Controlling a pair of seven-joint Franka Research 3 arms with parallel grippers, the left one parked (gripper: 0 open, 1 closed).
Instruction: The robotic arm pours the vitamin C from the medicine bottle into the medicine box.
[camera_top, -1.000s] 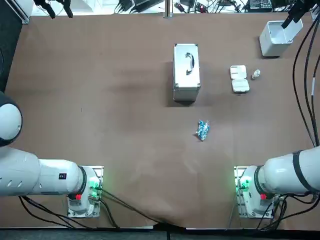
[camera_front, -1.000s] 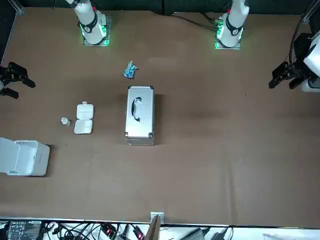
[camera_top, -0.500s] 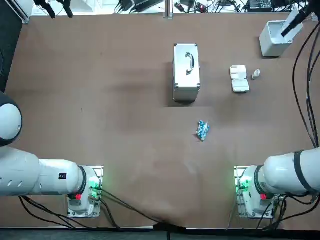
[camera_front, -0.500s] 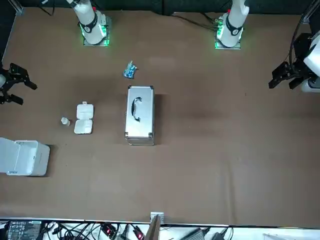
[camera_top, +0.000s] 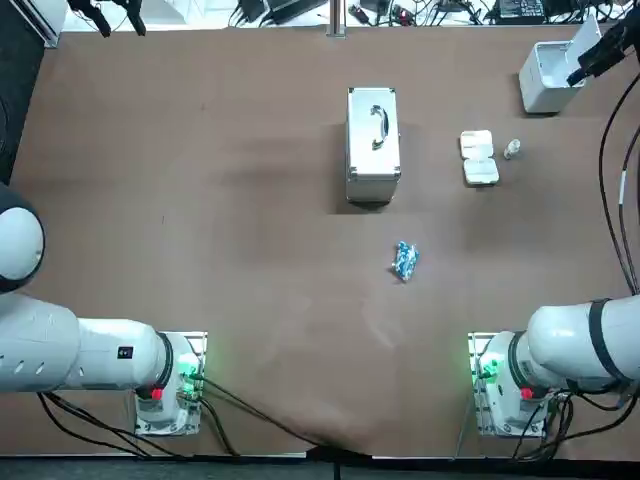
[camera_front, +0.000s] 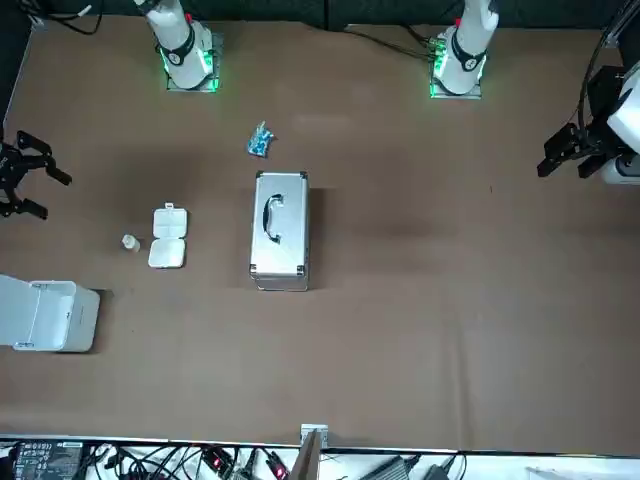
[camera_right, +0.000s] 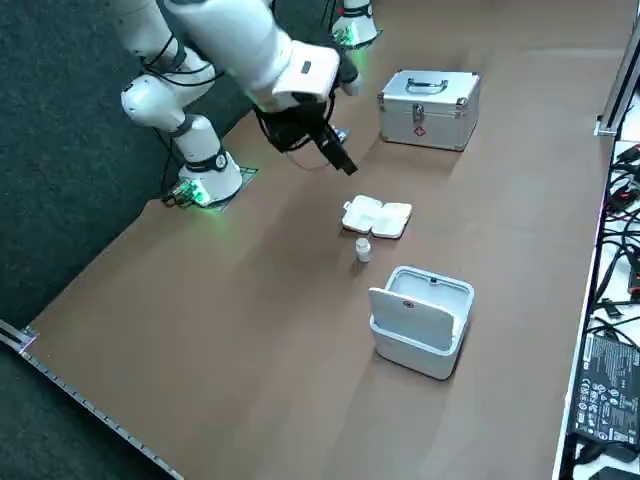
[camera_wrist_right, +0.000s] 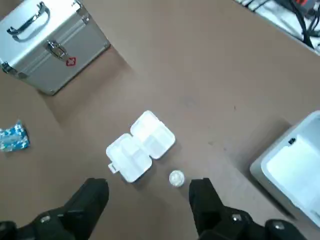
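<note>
One small white bottle (camera_wrist_right: 176, 178) stands upright on the brown table (camera_top: 250, 200), round and pale-capped, just beside the pill box (camera_wrist_right: 140, 145) on the robot's right side of it but not touching; neither has shifted over the last second. The pill box is smooth white plastic, hinged open into two flat square halves with rounded corners. The right gripper (camera_wrist_right: 148, 187) hangs in the air above the table's right edge with its black fingers (camera_wrist_right: 92, 200) spread wide and nothing between them; in the front view it has drifted away from the arm bases, closer to the bottle's row. Farther out, a white oblong bin (camera_right: 420, 318) with its lid raised sits beyond the bottle; a boxy metal case (camera_top: 373, 143) with ribbed corners, a curved handle and a red mark lies to the pill box's left; a crinkled blue packet (camera_top: 405, 261) rests nearer the bases; all three lie where they did.
</note>
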